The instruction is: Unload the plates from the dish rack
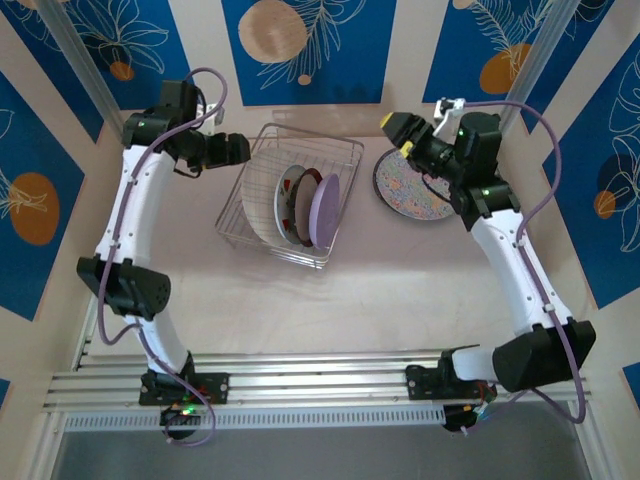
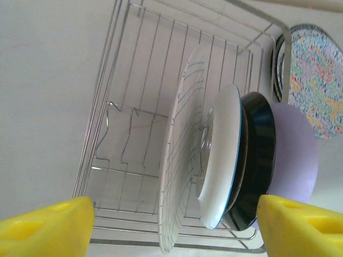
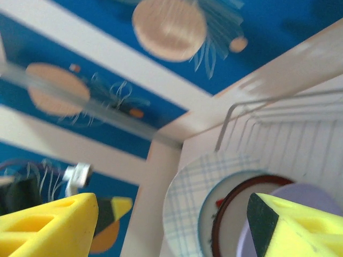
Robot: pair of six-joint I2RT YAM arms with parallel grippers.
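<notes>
bolting two white arms to the near edge, a silver rail [image 1: 320, 385] runs across the front of a pale, matte table [image 1: 330, 300]. mid-table sits the dish rack [image 1: 250, 190], a shallow basket of thin wire set at a slant. plates stand on edge in it: a large grid-lined white plate [image 2: 179, 176], a smaller white plate [image 2: 222, 155], a dark plate [image 2: 260, 160] and a lilac plate [image 1: 324, 210] on the outside. the rack's left edge is bare wire. just right of the rack a speckled plate [image 1: 405, 195] lies flat on the table. the left gripper [image 1: 245, 150] hovers at the rack's far left corner, its yellow fingers spread wide with nothing between them. the right gripper [image 1: 400, 135], jaws likewise wide and empty, hangs above the speckled plate's far edge. behind stand blue wall panels [image 1: 300, 50] with white leaves and orange discs, split by cream stripes.
</notes>
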